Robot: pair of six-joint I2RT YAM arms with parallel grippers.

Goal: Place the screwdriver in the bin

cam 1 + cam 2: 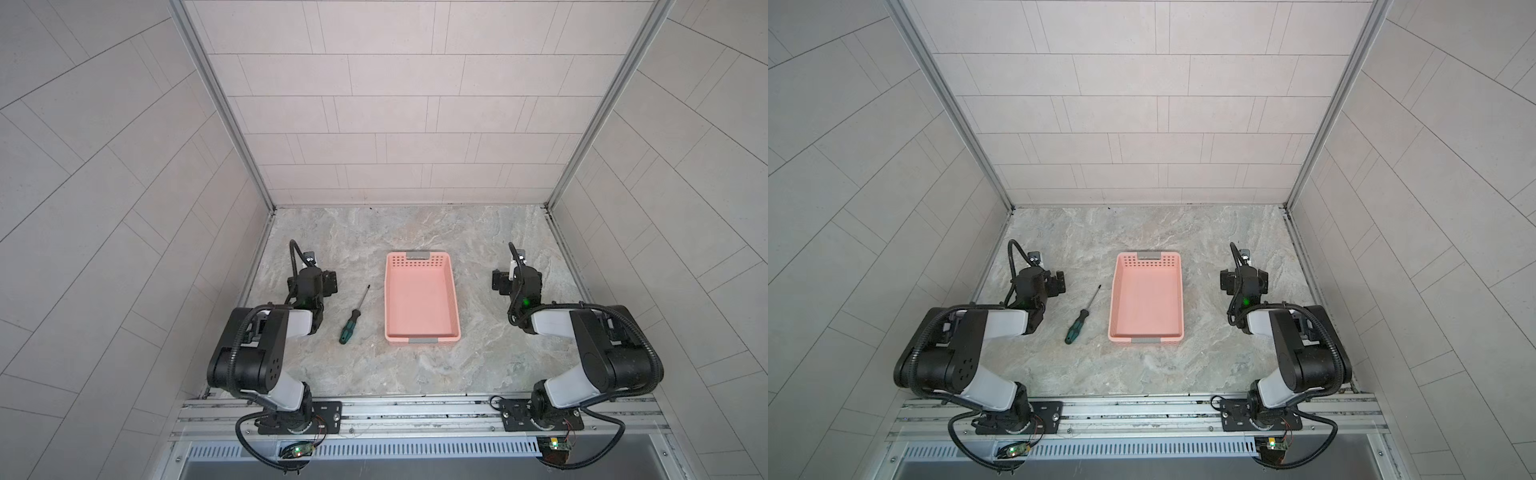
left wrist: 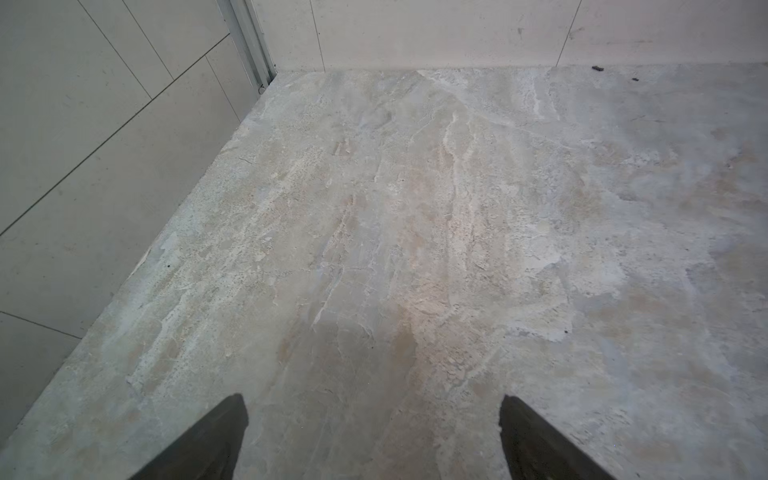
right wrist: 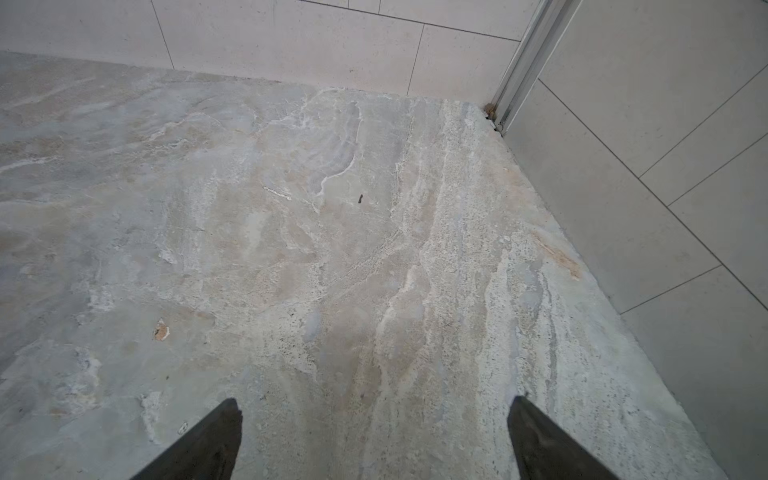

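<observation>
Left gripper (image 2: 372, 397) and right gripper (image 3: 375, 399) gape empty (screwdriver (image 1: 354, 314) lies beside bin (image 1: 420, 299)).

A mottled grey-beige counter (image 1: 415, 365) is enclosed by pale tiled walls (image 1: 395, 104), with aluminium posts (image 1: 224, 108) at the back corners. Along its near edge runs a metal rail (image 1: 415, 411), then a slotted grille (image 1: 415, 449). A small dark speck (image 3: 360, 198), possibly debris, lies on the counter.

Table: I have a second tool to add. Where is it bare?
Bare: behind the bin up to the back wall, and in front of it down to the rail. Crowded: between left arm and bin, where the screwdriver lies.
</observation>
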